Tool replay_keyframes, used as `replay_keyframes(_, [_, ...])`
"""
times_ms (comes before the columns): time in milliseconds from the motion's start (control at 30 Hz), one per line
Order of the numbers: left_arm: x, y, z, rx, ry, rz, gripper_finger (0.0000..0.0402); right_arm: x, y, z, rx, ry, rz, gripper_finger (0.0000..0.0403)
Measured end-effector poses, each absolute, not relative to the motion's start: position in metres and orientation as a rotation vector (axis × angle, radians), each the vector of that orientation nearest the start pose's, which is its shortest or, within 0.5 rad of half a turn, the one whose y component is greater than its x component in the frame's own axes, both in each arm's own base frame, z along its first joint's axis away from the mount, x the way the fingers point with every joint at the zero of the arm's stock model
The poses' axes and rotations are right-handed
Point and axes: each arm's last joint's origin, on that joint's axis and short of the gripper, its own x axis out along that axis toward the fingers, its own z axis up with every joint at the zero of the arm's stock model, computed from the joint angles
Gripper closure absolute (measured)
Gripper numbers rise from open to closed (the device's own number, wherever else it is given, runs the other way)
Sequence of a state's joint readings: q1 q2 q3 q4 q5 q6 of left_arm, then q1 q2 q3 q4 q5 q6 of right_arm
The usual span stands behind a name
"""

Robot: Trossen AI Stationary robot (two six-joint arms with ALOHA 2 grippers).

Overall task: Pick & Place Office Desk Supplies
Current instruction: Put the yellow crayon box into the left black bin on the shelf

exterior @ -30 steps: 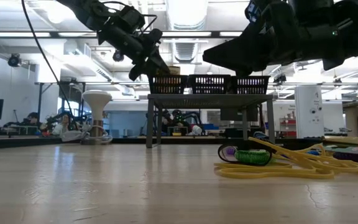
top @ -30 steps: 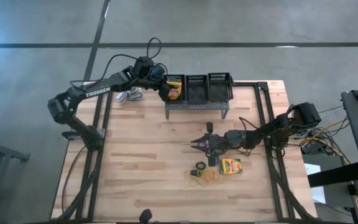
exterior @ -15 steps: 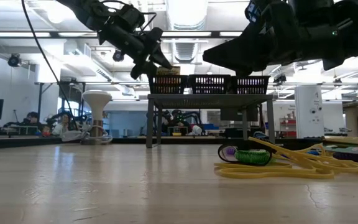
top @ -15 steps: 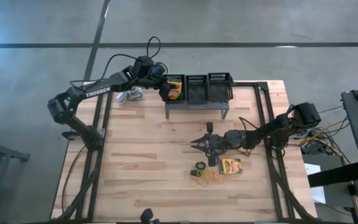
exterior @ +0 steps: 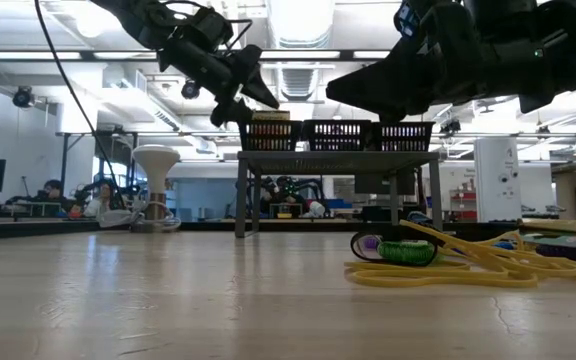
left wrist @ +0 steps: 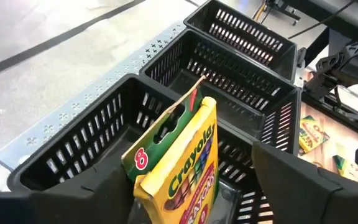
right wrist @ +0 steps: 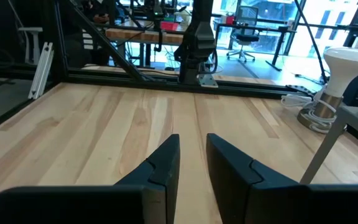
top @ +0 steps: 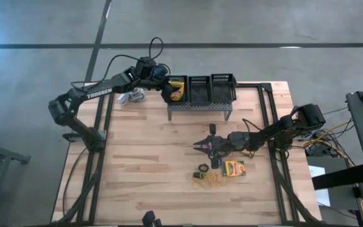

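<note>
High view: the left hand is held at the near-left corner of the three-compartment black basket rack, which stands raised on legs at the far edge of the worktop. In the left wrist view its fingers are seen spread apart on either side of a crayon box, which is stood upright and tilted in the leftmost compartment; whether the fingers touch the box cannot be told. The right hand is held over the middle of the worktop, its fingers brought nearly together with only a narrow gap and nothing gripped. A second crayon box is laid flat on the worktop just beside the right arm. Near it are found the small elastic rings and the yellow rubber bands. A white lamp-like object with a flared top is seen at the far-left corner.
</note>
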State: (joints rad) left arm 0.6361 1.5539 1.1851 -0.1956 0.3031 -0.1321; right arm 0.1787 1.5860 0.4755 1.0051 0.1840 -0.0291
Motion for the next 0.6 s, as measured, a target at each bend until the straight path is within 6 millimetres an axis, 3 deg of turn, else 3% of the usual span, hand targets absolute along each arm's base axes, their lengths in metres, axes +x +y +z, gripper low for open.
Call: replay_keyframes(600, [0.2895,0.1988,0.2926,-0.278,0.403,0.333,0.0094,0.2787,0.0450,0.1641,-0.049,0.108,-0.004,0.0324])
